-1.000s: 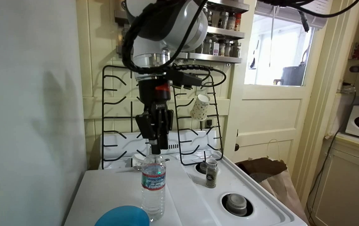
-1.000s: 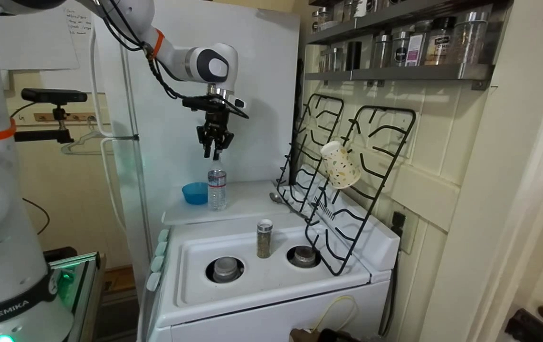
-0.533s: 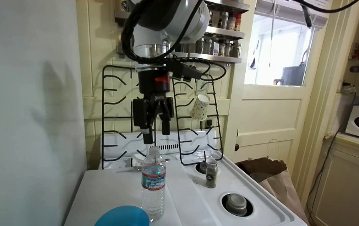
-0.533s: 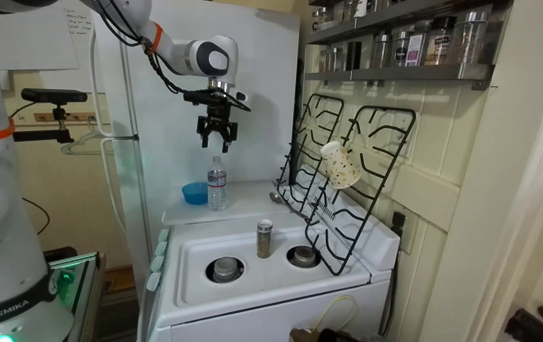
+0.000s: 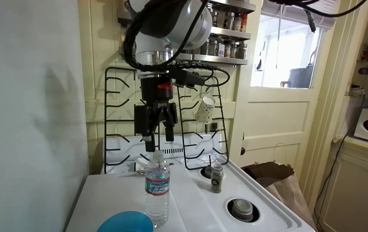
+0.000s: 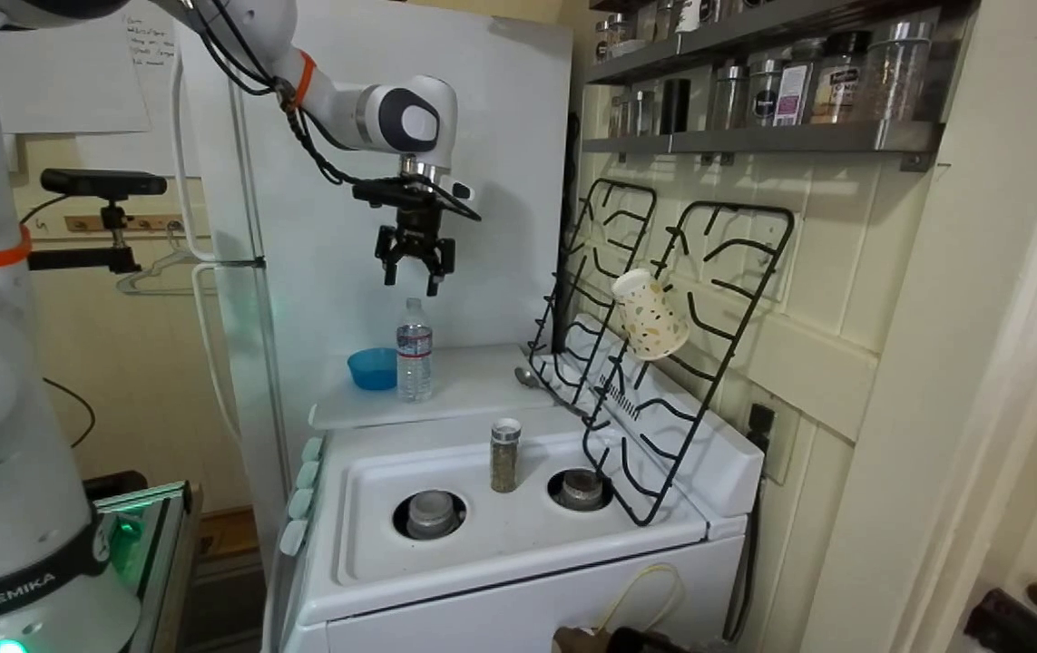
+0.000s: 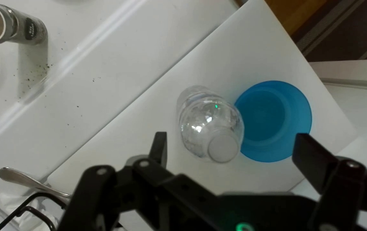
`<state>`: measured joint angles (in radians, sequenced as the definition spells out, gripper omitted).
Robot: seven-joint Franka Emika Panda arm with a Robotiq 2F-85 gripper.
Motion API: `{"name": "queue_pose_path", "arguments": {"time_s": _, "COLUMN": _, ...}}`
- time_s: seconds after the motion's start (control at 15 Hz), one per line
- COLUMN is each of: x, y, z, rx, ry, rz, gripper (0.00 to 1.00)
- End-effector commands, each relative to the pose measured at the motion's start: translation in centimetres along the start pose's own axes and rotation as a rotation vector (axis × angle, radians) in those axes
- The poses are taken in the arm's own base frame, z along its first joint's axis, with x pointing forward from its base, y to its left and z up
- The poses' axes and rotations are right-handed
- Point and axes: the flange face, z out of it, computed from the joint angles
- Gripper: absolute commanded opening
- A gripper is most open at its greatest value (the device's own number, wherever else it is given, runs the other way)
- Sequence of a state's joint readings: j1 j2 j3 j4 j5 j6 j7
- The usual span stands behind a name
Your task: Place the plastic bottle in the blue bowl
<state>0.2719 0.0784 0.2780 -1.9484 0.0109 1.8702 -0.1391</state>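
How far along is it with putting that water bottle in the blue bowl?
Done: the gripper is open above the plastic bottle. In hand: probably the approach; its jaws stand apart, holding nothing. Left: grasping, lifting and placing, since the plastic bottle stands upright beside the blue bowl, not in it.

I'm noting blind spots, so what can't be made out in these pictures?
Blue bowl: lower part cut off by the bottom edge in an exterior view.
Part of the bowl's rim: hidden by the plastic bottle in the wrist view.
Shelf jars: labels too small in an exterior view.
Handwritten sheet: most words too small in an exterior view.
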Motion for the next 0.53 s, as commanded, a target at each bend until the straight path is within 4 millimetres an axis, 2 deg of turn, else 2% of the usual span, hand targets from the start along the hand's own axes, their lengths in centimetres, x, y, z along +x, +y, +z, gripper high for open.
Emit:
{"name": "queue_pose_path", "arguments": {"time_s": 0.0, "x": 0.1, "y": 0.0, "z": 0.1, "rx": -0.022, "ry": -0.003, "rz": 0.011, "gripper": 1.00}}
{"name": "queue_pose_path", "arguments": {"time_s": 0.33, "x": 0.7, "y": -1.1, "z": 1.1, "rx": -0.050, "ry": -0.009, "rz": -0.001, "gripper": 1.00}}
{"name": "queue_pose_path", "arguments": {"time_s": 0.47, "x": 1.0, "y": -1.5, "z": 1.4, "rx": -0.063, "ry": -0.011, "rz": -0.011, "gripper": 0.97}}
